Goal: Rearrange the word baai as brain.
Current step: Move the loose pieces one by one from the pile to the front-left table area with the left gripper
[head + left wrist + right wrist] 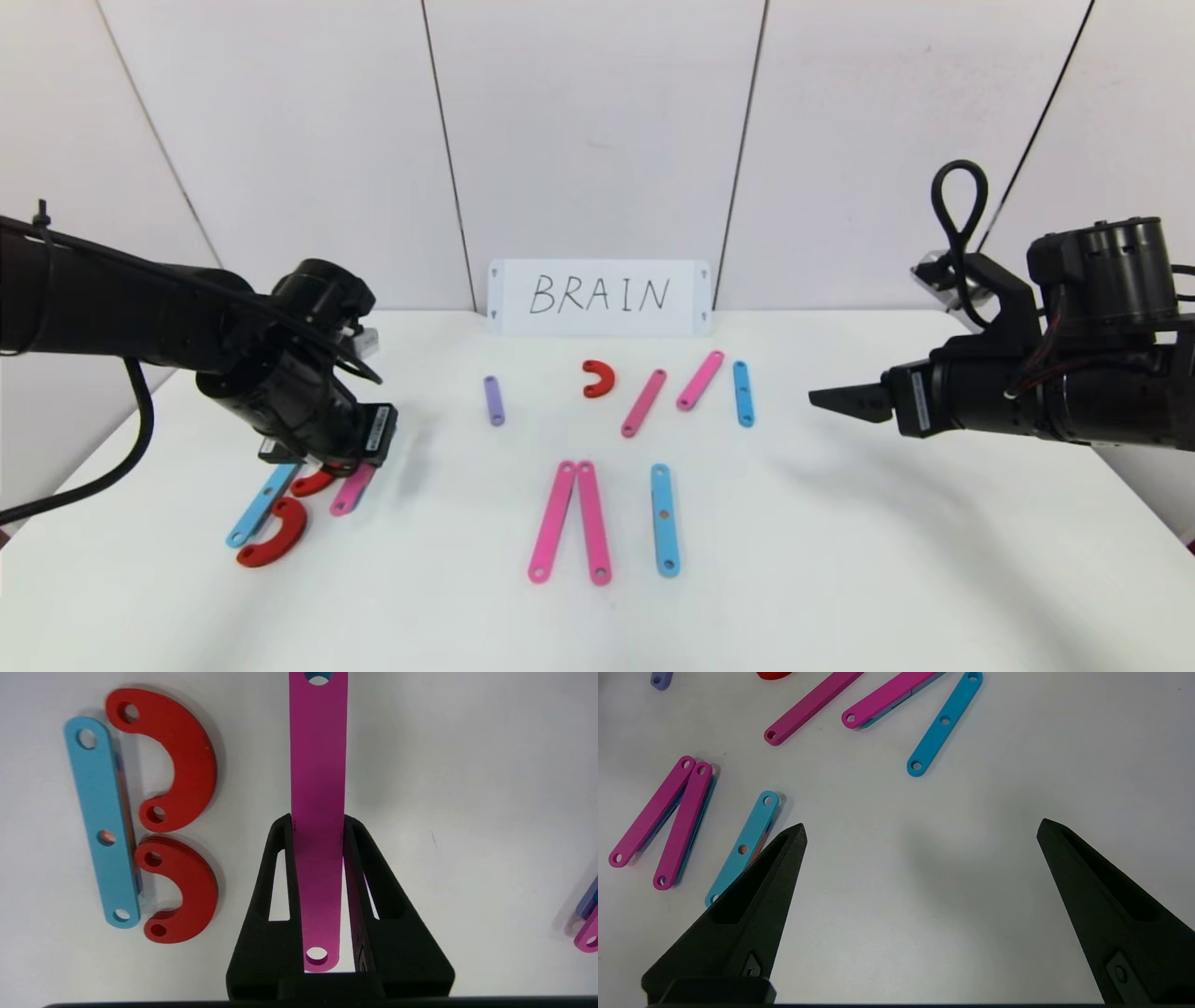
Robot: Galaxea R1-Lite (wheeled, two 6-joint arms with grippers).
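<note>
At the table's left, the left gripper (317, 826) is closed on a pink strip (317, 765) just beside the B, a blue strip (103, 826) with two red curves (180, 760). Set down carelessly, the strip could knock those curves askew. The other loose letters (569, 523) lie mid-table. At right, the right gripper (920, 830) hovers wide open, empty.

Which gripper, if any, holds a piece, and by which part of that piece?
The left gripper grips a pink strip by its long edges, about midway along. The right gripper is open over the table, holding nothing.
</note>
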